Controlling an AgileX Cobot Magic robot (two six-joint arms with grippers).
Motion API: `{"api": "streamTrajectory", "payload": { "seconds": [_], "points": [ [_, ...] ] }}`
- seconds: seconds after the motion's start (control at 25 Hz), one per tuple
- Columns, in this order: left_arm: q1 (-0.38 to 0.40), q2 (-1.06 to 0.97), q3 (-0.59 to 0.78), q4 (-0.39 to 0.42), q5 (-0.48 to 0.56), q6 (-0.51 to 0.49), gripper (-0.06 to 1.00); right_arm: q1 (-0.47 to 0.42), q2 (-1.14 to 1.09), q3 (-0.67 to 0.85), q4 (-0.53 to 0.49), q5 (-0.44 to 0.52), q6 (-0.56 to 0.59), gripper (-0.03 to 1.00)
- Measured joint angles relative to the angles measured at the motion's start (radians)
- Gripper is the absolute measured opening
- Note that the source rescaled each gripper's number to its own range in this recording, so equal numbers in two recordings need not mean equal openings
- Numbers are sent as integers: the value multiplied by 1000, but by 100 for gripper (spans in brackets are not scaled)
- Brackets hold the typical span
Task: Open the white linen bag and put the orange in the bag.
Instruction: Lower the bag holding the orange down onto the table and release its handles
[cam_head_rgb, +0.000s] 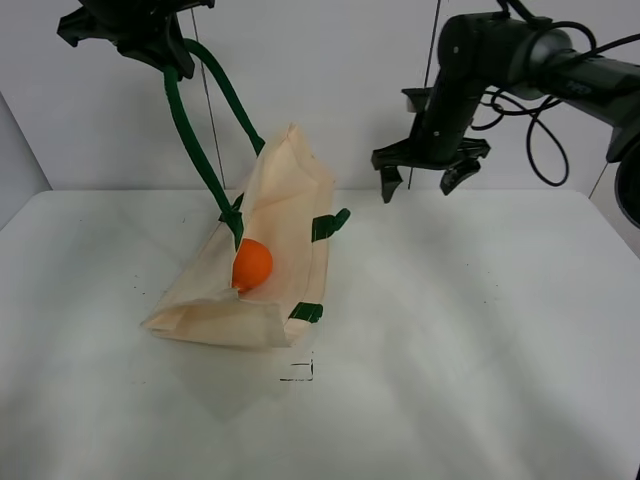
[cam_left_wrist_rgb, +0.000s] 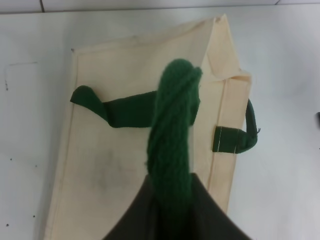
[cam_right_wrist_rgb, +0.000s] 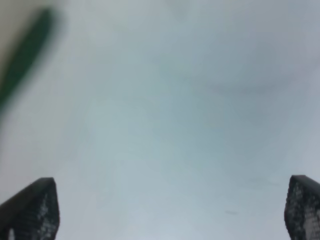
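Note:
The white linen bag (cam_head_rgb: 270, 255) is lifted by one dark green strap handle (cam_head_rgb: 195, 130), its bottom resting on the table. My left gripper (cam_head_rgb: 165, 45) is shut on that handle high at the top left. In the left wrist view the handle (cam_left_wrist_rgb: 172, 135) hangs over the bag (cam_left_wrist_rgb: 125, 150). The orange (cam_head_rgb: 252, 264) sits in the bag's open mouth. My right gripper (cam_head_rgb: 425, 180) is open and empty, raised above the table to the right of the bag; its fingertips (cam_right_wrist_rgb: 35, 207) show over the bare table.
The second green handle (cam_head_rgb: 328, 226) lies on the bag's right side. The white table (cam_head_rgb: 480, 350) stretches to the right and front. A small black mark (cam_head_rgb: 298, 372) is on the table in front of the bag. Cables (cam_head_rgb: 545, 120) hang by the right arm.

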Motion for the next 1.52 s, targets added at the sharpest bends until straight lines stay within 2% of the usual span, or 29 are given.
{"api": "streamTrajectory", "payload": {
  "seconds": [0.16, 0.28, 0.4, 0.52, 0.8, 1.0, 1.2, 1.52],
  "points": [
    [0, 0, 0, 0, 0, 0, 0, -138, 5, 0, -56, 13, -1, 100],
    [0, 0, 0, 0, 0, 0, 0, -225, 5, 0, -54, 15, -1, 100],
    [0, 0, 0, 0, 0, 0, 0, -273, 5, 0, -31, 15, -1, 100],
    [0, 0, 0, 0, 0, 0, 0, -280, 5, 0, -10, 15, -12, 100],
    [0, 0, 0, 0, 0, 0, 0, -219, -22, 0, -1, 17, -36, 100],
    [0, 0, 0, 0, 0, 0, 0, -214, -70, 30, 1, 15, -36, 100],
    [0, 0, 0, 0, 0, 0, 0, -214, -237, 249, 0, 13, -36, 100],
    [0, 0, 0, 0, 0, 0, 0, -214, -714, 843, 0, 14, -42, 100]
  ]
}}
